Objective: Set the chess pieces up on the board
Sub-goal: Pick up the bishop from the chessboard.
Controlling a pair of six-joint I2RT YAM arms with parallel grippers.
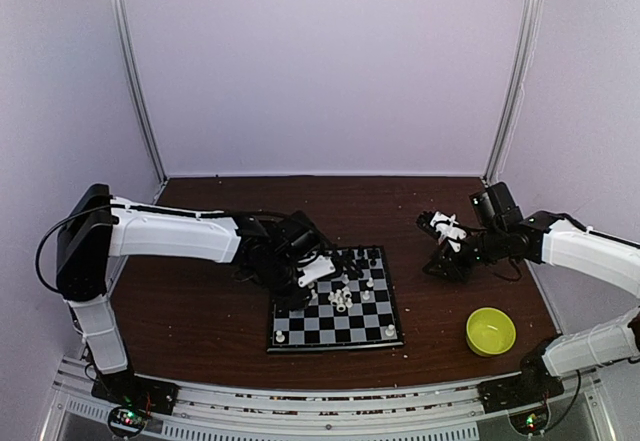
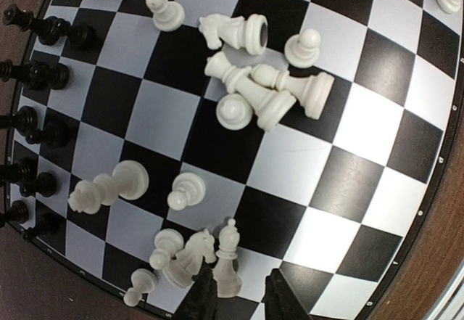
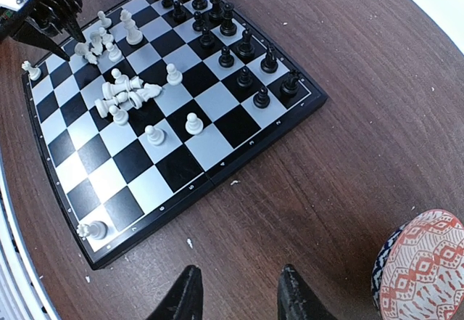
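The board (image 1: 335, 345) lies at the table's middle. Black chess pieces (image 1: 360, 258) stand in two rows along its far edge; in the left wrist view they line the left rim (image 2: 36, 73). Several white pieces (image 2: 268, 88) lie tipped in a heap mid-board. My left gripper (image 2: 239, 302) is open low over the board. A tipped white bishop (image 2: 227, 258) lies between its fingers, against the left finger (image 2: 199, 298). A knight and pawns (image 2: 177, 255) crowd beside it. My right gripper (image 3: 238, 298) is open and empty above bare table, right of the board (image 3: 217, 169).
A red-patterned bowl (image 3: 424, 269) stands near the right gripper. A yellow-green bowl (image 1: 490, 331) sits at the front right. Pale crumbs (image 3: 235, 183) lie on the wood near the board's rim. White pieces stand on the board's near corners (image 1: 280, 337).
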